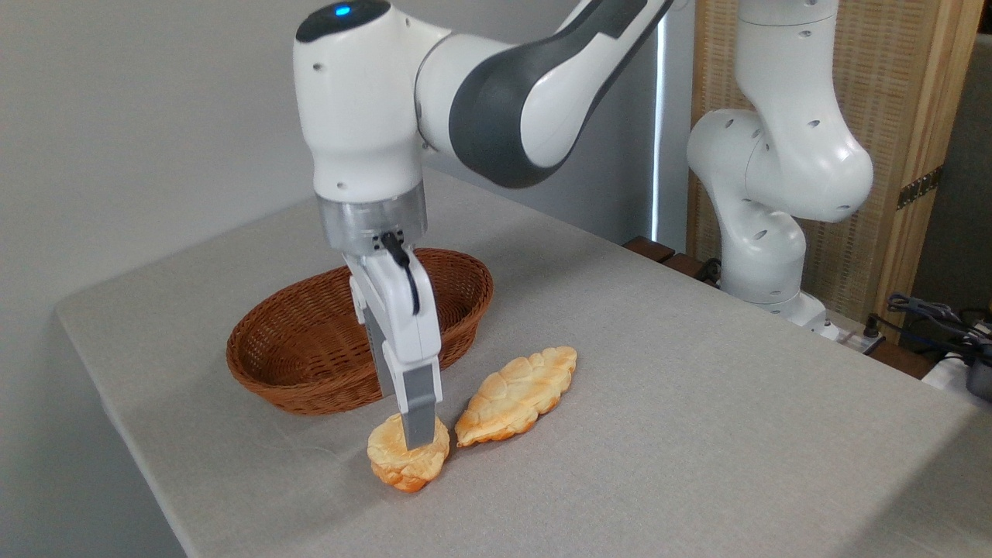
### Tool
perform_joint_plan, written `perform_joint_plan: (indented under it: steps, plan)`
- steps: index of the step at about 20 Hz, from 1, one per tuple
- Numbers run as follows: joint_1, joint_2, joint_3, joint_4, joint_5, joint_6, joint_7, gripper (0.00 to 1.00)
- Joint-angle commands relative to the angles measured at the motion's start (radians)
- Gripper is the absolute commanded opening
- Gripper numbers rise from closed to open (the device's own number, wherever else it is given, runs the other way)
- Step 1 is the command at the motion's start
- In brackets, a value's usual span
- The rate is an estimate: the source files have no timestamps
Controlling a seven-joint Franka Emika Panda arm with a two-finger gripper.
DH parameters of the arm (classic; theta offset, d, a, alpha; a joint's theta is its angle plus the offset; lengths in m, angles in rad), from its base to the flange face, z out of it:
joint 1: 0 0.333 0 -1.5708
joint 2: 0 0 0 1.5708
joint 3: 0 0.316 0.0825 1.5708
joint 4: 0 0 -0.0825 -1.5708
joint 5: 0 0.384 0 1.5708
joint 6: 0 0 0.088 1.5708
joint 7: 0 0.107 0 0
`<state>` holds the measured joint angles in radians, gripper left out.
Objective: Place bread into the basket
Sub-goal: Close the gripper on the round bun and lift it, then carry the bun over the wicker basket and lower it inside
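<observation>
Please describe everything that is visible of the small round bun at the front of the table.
The bun is small and round, golden-brown with a bumpy toasted top and a darker, orange-brown underside. It looks like crusty baked bread. It lies on the grey table, just in front of the wicker basket and outside it, close beside the braided bread. The gripper is open just above the bun's top; the bun is not clamped.

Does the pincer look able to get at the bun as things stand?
Probably yes. The pincer is open just above the bun, nothing lies between them, and the braided bread sits just to the right, apart from it. The fingers are not closed on the bun.
</observation>
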<state>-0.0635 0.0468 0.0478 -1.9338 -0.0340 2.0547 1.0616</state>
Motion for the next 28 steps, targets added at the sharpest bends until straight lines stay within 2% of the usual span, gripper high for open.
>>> perform_joint_plan:
  steps: [1,9,10,12,13,15,20,24,27,28]
  plan:
    - [0.004,0.037,0.001,-0.011,0.003,0.033,0.034,1.0]
    - [-0.002,0.117,-0.002,-0.01,0.003,0.076,0.034,1.0]
    - [-0.001,0.123,-0.002,-0.01,0.011,0.081,0.041,0.96]
    - [-0.001,0.123,-0.002,-0.01,0.02,0.088,0.083,0.56]
    - [-0.001,0.123,-0.003,-0.01,0.019,0.088,0.086,0.43]
    - [-0.001,0.123,-0.002,-0.01,0.019,0.088,0.087,0.35]
    - [-0.001,0.122,-0.002,-0.004,0.019,0.087,0.086,0.37]
    - [-0.001,0.101,0.0,0.051,0.002,0.085,0.08,0.37]
    - [-0.001,0.074,-0.009,0.091,-0.073,0.081,0.074,0.42]
    - [-0.004,0.071,-0.014,0.095,-0.076,0.075,0.069,0.43]
